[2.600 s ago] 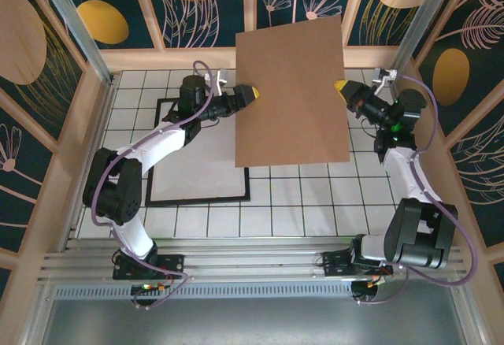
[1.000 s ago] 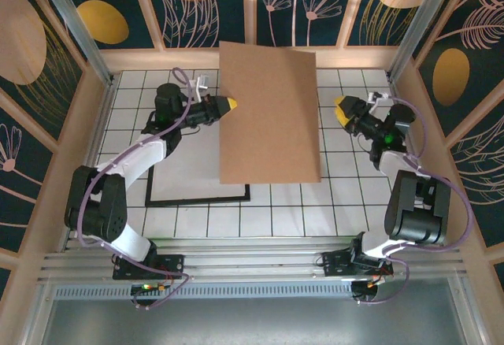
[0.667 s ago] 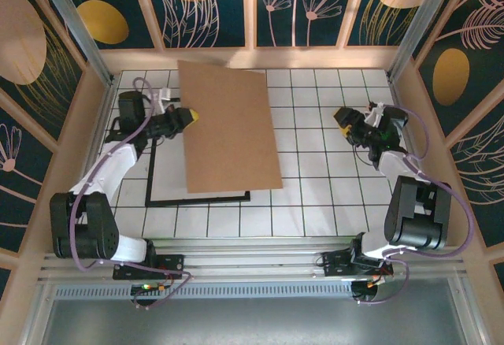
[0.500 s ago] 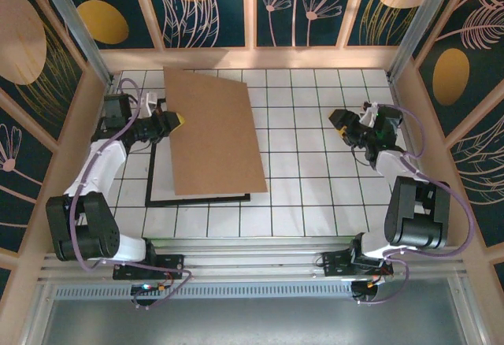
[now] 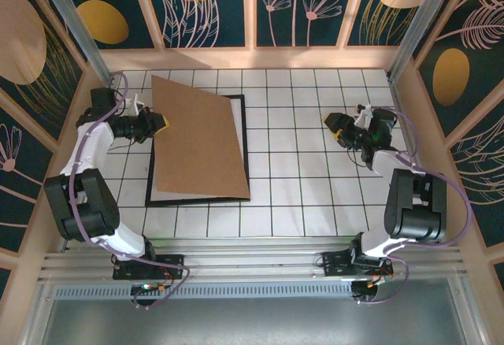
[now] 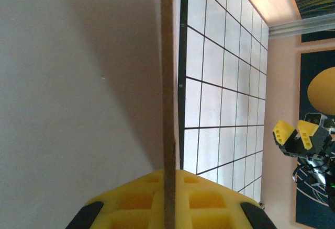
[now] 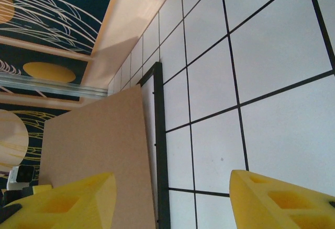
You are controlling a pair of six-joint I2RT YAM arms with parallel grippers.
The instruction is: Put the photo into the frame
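The black frame (image 5: 245,142) lies on the tiled floor at the left, with a pale sheet (image 5: 237,124) showing inside it. A plain brown backing board (image 5: 197,144) slants over the frame, skewed to it. My left gripper (image 5: 163,122) is shut on the board's left edge. The left wrist view shows the board edge-on (image 6: 167,82) between the yellow pads (image 6: 209,203), above the pale sheet (image 6: 78,82) and the frame's bar (image 6: 182,82). My right gripper (image 5: 337,127) hangs open at the right, well away from the board (image 7: 94,150) and the frame (image 7: 159,135). The blue-toned photo is hidden.
White tiled floor (image 5: 315,179) spreads between the frame and the right arm. Wooden walls with patterned panels close in the back and sides. A metal rail (image 5: 252,270) with the arm bases runs along the near edge.
The right gripper let go of the board and sank lower at the right. The left gripper carried the board leftward and down until it slants over the frame.
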